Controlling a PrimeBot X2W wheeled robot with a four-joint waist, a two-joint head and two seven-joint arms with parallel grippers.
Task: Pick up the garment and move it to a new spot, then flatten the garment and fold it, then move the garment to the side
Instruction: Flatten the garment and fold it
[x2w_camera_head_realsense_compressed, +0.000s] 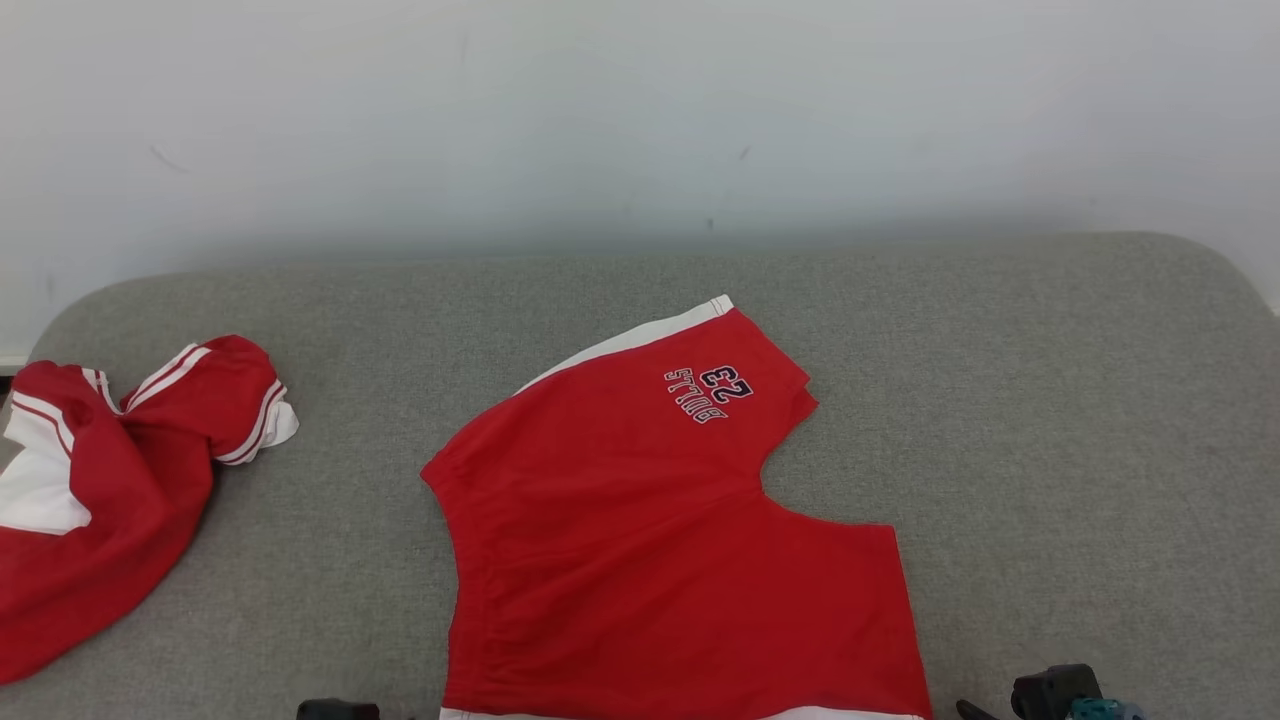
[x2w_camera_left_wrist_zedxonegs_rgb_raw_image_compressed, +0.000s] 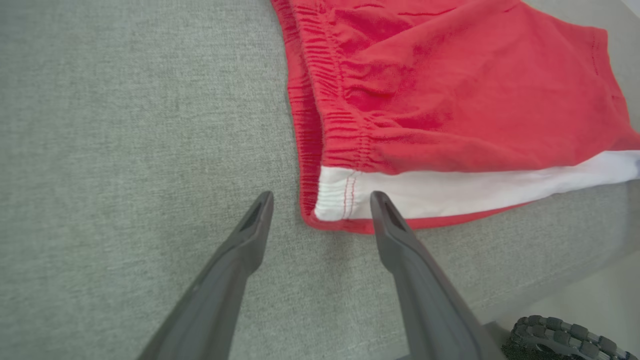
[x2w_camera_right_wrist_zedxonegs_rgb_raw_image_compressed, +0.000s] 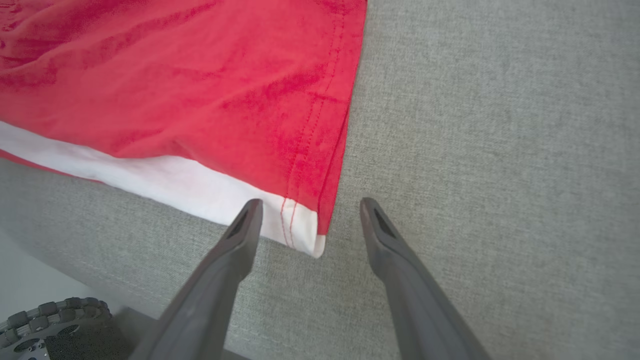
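Red shorts (x2w_camera_head_realsense_compressed: 660, 530) are lying spread almost flat mid grey surface (x2w_camera_head_realsense_compressed: 1050, 400), not yet folded. Left claw (x2w_camera_left_wrist_zedxonegs_rgb_raw_image_compressed: 322, 196) is hanging released around the waistband corner and right claw (x2w_camera_right_wrist_zedxonegs_rgb_raw_image_compressed: 310, 201) around the hem corner. Folding and the sideways move are looking like what's left.

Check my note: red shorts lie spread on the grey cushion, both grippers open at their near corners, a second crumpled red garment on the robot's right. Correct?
One slip: the crumpled red garment lies on the robot's left, as the head view shows. The red shorts are spread on the grey cushion, left gripper and right gripper open at their near corners.
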